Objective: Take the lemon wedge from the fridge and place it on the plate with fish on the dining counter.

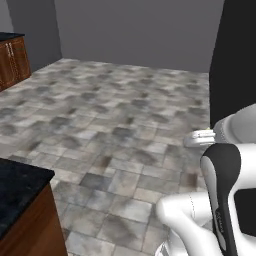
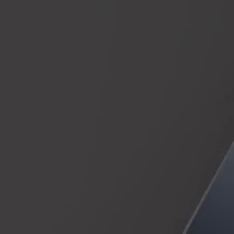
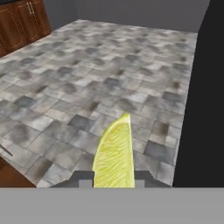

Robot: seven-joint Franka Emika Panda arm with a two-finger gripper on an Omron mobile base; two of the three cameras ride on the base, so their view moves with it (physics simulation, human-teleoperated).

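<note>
One lemon wedge (image 3: 113, 155) pinched in the gripper (image 3: 114, 178), unlabelled.

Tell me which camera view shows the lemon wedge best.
The hand view: the lemon wedge stands large and sharp between the shut gripper fingertips, above the tiled floor. The left base view gives the floor and the arm, the right base view a dark surface, neither giving the wedge.

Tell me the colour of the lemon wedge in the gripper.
Yellow-green lemon wedge, clearest in the hand view.
</note>
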